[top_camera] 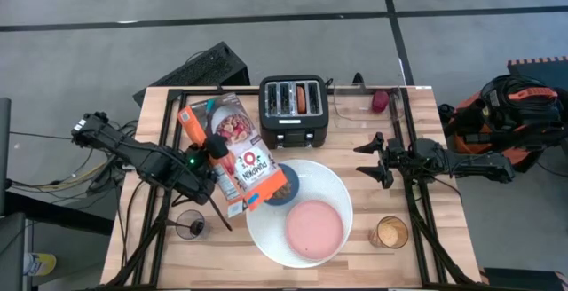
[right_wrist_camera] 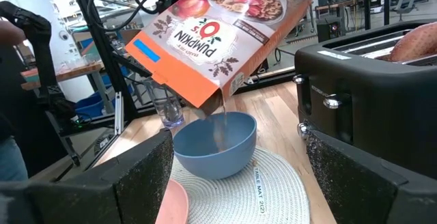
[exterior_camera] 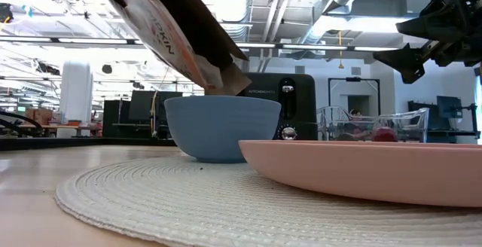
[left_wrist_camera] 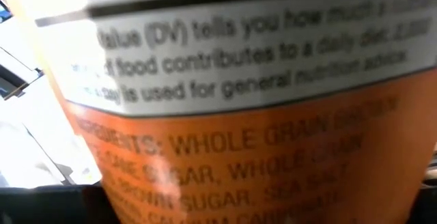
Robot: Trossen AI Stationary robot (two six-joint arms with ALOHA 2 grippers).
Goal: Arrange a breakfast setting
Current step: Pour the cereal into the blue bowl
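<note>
Box: cereal box (right_wrist_camera: 218,36) is pinched by left gripper (top_camera: 216,149) fingers, frame centre-left.
Tilt: long axis is slanted, open corner directly above blue bowl (right_wrist_camera: 215,142).
Right gripper (top_camera: 377,158): fingers are spread, idle, right of toaster (top_camera: 295,111).

One orange cereal box (top_camera: 238,153), one small blue bowl (right_wrist_camera: 214,144), one big white round placemat (top_camera: 330,191), one pink saucer (top_camera: 314,229), one black four-slot toaster (top_camera: 294,111) with one round toasted bread (top_camera: 302,98) in it. Two glasses: one amber glass (top_camera: 390,232), one clear tumbler (top_camera: 190,224). One clear container (top_camera: 371,105).

Orange cereal box (right_wrist_camera: 218,39), blue bowl (right_wrist_camera: 215,145)
</note>
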